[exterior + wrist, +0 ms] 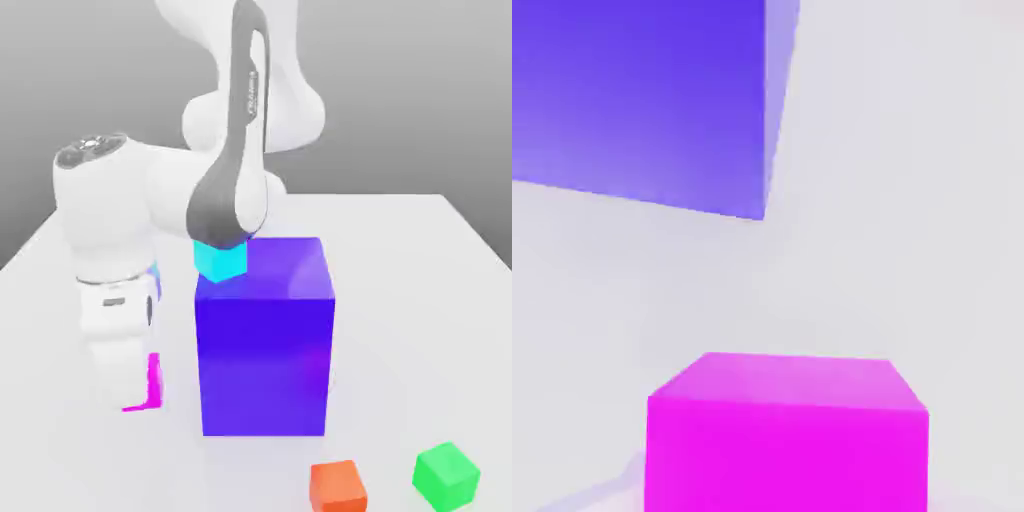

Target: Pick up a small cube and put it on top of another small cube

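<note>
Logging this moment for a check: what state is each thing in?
Magenta cube: on the table, below the hand.
Blue block: upright on the table.
Cyan cube: at the block's top corner, partly behind the arm.
Orange cube: on the table.
Green cube: on the table.

My white arm (pixel 110 270), with its dark grey link (pixel 228 190), bends over a pale grey-white tabletop (pixel 420 300) against a plain grey backdrop. A bright magenta-pink small cube (pixel 787 435) glows below my hand beside the big blue-violet block (pixel 264 340), whose faces shade from deep blue to lighter violet. A cyan cube (pixel 220 259) shows at the block's upper edge, while an orange cube (pixel 338 487) and a green cube (pixel 447 476) add flat, unpatterned colour in front.
</note>
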Tool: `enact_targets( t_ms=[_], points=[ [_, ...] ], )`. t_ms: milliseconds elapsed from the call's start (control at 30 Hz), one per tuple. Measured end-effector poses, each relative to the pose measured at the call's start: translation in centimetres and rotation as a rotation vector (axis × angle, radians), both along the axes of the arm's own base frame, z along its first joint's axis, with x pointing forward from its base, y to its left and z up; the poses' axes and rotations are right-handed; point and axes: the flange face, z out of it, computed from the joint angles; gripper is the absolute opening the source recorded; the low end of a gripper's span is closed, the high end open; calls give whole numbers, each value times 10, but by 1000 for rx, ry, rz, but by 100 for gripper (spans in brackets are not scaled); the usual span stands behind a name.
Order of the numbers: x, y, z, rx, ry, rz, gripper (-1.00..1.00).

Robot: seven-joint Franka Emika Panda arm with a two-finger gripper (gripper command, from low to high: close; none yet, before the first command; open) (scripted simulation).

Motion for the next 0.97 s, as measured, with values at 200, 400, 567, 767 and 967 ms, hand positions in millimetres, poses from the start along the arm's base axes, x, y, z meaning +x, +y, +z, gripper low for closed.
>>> enact_targets(
  t_ms=[200,400,567,767,967],
  points=[
    [39,78,8,-12,-17,486,-100],
    [61,167,16,-20,-32,971,-100],
    [65,247,22,-25,-42,1377,-100],
    [47,337,-3,-38,-51,1745,-100],
    [46,339,-39,-36,-50,1757,100]
  ],
)
